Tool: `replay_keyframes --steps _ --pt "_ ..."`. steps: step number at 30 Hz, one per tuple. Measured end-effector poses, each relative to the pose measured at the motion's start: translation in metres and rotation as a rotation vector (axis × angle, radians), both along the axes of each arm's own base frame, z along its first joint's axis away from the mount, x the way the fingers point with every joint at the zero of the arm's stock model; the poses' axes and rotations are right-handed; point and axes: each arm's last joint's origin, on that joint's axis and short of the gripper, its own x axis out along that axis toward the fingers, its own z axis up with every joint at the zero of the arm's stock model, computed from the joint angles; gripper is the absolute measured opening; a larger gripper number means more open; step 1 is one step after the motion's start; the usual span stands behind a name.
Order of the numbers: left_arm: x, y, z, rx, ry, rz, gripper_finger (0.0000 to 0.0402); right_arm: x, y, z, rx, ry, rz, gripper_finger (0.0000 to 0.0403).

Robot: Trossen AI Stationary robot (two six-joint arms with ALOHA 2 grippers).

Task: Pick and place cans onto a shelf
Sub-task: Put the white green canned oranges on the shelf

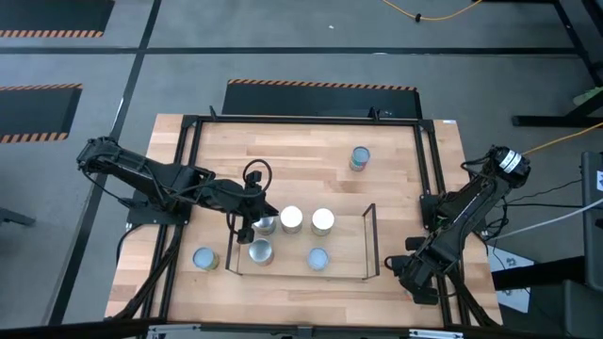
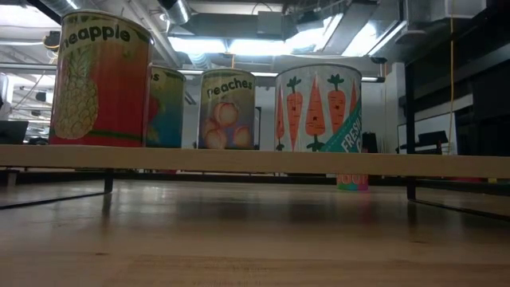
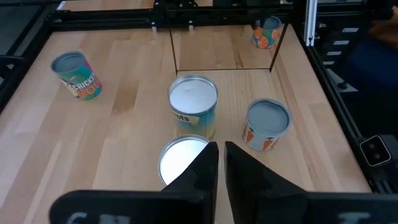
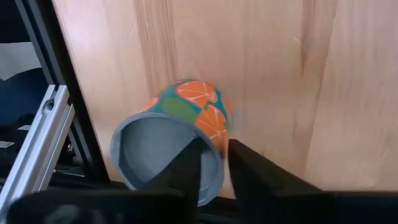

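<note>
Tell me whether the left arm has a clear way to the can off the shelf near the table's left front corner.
Probably yes: that can stands alone on bare table, though the raised left gripper has the shelf's left side wall to clear.

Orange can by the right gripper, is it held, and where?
Cannot tell: the right gripper is at the orange can's near rim, but a grip isn't clear.

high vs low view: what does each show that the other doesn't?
Only the high view shows the arms: the left tool is over the shelf's left end and the right tool is near the table's front-right corner. It also shows a can on the table left of the shelf.

Only the low view shows labels: a pineapple can, a peaches can and a carrots can.

Both views show the shelf with cans standing on it.
</note>
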Motion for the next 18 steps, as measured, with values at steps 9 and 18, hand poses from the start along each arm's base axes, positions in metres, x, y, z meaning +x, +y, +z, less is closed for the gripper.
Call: replay_keyframes --steps 9,18 --pt "0.000 0.000 0.000 0.000 0.000 0.000 0.0005 0.000 0.002 0.002 0.027 0.045 -0.016 0.0015" --pt "0.000 0.000 0.000 0.000 0.000 0.000 0.0011 0.012 0.021 0.044 0.193 0.088 -0.009 0.0008"
